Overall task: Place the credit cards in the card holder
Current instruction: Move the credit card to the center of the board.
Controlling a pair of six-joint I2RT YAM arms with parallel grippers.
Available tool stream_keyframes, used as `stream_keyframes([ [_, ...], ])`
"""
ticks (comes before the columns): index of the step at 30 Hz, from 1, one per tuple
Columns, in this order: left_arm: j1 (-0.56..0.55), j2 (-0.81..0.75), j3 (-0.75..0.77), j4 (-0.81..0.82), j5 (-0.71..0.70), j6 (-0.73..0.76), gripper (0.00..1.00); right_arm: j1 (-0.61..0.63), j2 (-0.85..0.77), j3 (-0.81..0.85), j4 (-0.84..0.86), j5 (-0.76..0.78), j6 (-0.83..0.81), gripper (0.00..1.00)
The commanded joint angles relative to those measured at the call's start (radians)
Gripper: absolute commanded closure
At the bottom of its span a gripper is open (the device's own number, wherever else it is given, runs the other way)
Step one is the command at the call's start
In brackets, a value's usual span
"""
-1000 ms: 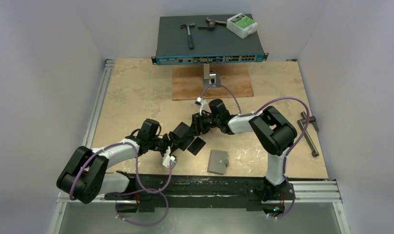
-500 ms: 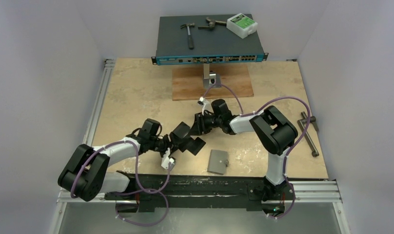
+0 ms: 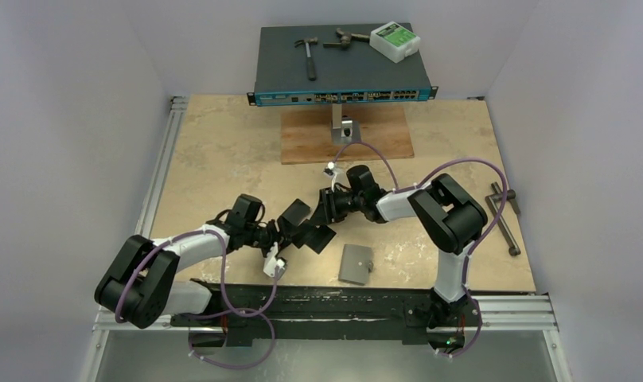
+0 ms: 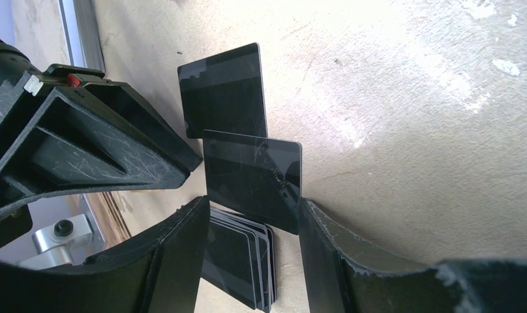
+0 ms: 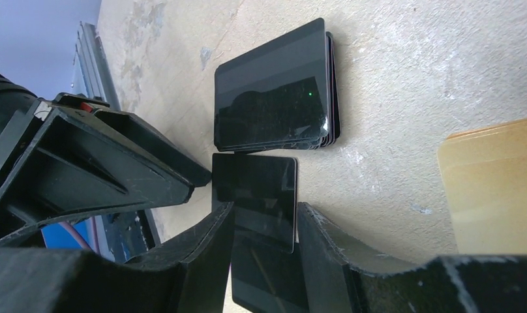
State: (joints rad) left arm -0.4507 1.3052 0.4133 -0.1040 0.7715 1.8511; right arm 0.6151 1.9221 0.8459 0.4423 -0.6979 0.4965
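Half parted, the left gripper (image 4: 253,203) straddled a dark card (image 4: 251,186). The right gripper (image 5: 264,207) did likewise, and whether either truly gripped could not be told. The holder (image 3: 355,263) lay untouched at their five o'clock. Card pickup seemed the step in hand; next, a firm pinch and a carry to the holder.

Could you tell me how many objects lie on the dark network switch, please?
3: black-handled hammer at left, dark metal tool in the middle, white green-labelled box at right.
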Motion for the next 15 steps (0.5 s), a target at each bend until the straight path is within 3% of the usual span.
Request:
stream_keyframes([
  [1, -0.02, 0.005, -0.017, 0.027, 0.027, -0.009, 0.48, 0.012, -0.014, 0.006, -0.13, 0.04, -0.039, 0.58],
  [9, -0.026, 0.019, -0.011, 0.075, 0.011, -0.065, 0.49, 0.08, -0.011, 0.018, -0.139, 0.074, -0.011, 0.57],
  [15, -0.026, -0.005, -0.021, 0.143, 0.004, -0.122, 0.49, 0.063, -0.057, 0.046, -0.181, 0.095, -0.023, 0.57],
])
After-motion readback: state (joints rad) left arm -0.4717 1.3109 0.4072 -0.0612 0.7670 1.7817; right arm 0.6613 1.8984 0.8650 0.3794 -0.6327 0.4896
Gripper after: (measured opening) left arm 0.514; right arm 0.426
